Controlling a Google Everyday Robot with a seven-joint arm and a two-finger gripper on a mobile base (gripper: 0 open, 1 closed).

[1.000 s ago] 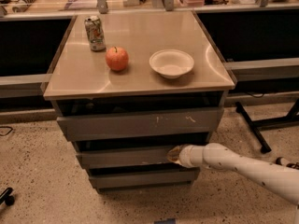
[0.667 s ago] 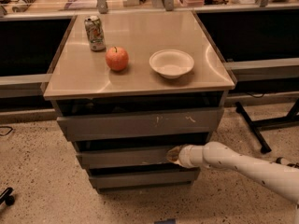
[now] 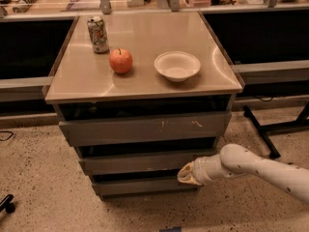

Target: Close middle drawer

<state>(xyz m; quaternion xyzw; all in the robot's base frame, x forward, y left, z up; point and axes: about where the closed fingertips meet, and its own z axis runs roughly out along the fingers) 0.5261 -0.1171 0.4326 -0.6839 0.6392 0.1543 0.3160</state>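
Since a second ago the gripper has drawn back a little, and now sits at the lower right of the middle drawer, at its bottom edge; how wide it stands I cannot tell. The middle drawer is the plain grey front in the middle of the cabinet, with a dark gap showing above it. It lies below the scratched drawer front, which juts further forward, and above the lowest drawer. The white arm reaches in from the right edge, low over the speckled floor. On the cabinet top stand a can at the back left, a red apple just in front of it to the right, and a white bowl further right, apart from the apple.
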